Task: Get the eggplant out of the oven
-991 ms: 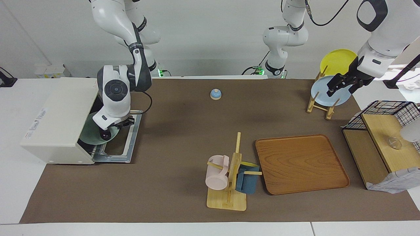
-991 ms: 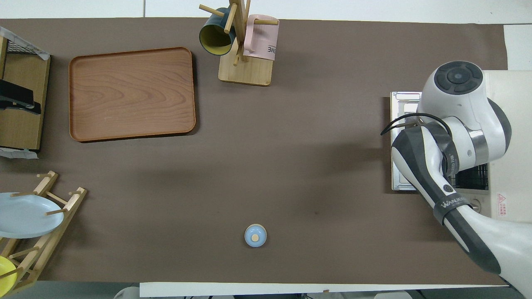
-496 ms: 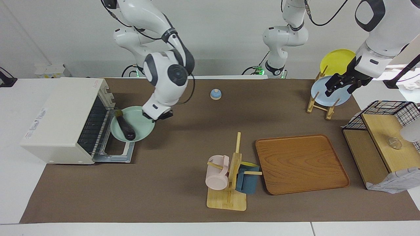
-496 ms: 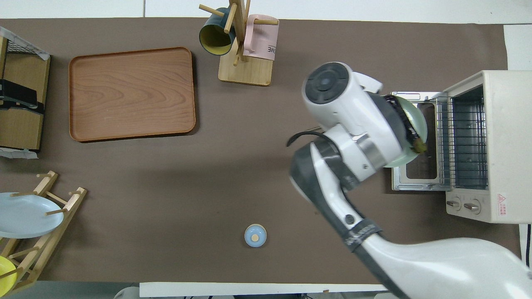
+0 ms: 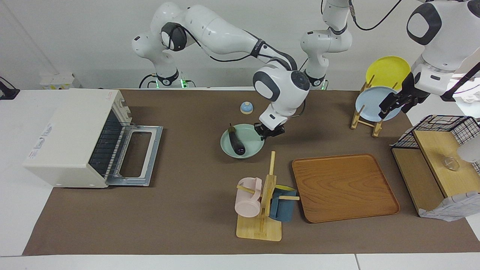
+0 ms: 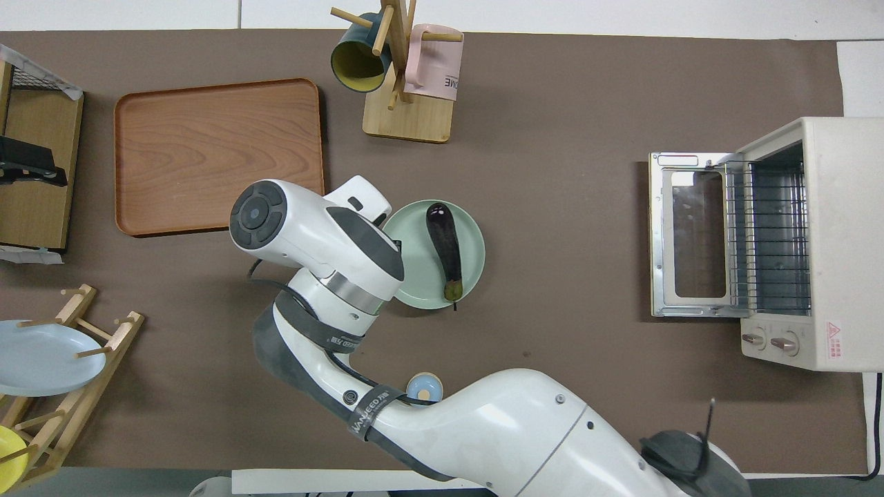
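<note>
Eggplant (image 6: 445, 250) on plate (image 6: 466, 228); right jaws (image 5: 264, 133) visible only facing.

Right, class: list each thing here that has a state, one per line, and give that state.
oven: door open, rack bare
eggplant: lying on the green plate
green plate: rim held by right gripper
right gripper: shut on green plate
left gripper: waiting over the wooden shelf
wooden tray: bare

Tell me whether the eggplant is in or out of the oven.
Out. The eggplant lies on the green plate mid-table, well clear of the oven, whose door hangs open. The right gripper holds the plate's rim.
</note>
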